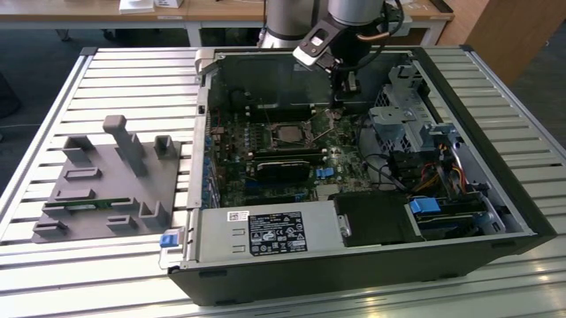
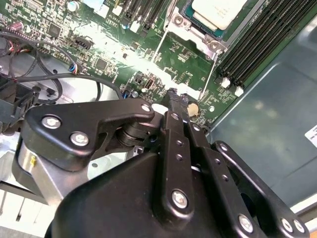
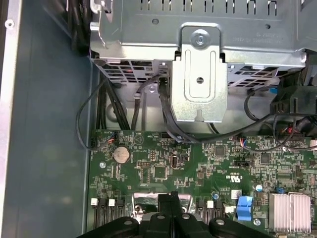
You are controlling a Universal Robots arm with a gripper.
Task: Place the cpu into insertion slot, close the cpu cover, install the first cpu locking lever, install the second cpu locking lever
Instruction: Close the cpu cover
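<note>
The cpu (image 2: 218, 10), a pale silvery square, lies in the insertion slot (image 1: 288, 135) in the middle of the green board. The cpu cover (image 2: 198, 29), a thin metal frame, is swung up open on the side toward my gripper. The cover's two thin side arms slant away from the socket's corners toward my fingertips. My gripper (image 2: 176, 98) hangs just above the board a short way from the socket, its black fingers (image 3: 168, 201) pressed together with nothing seen between them. In the exterior view the gripper (image 1: 340, 105) is at the far side of the case, beyond the socket.
The open computer case (image 1: 478, 132) stands on a slatted table. A metal drive cage (image 1: 398, 119) and black cables (image 3: 163, 114) lie close to the gripper. Memory slots (image 2: 257, 44) flank the socket. A grey fixture tray (image 1: 106, 179) sits at the exterior view's left.
</note>
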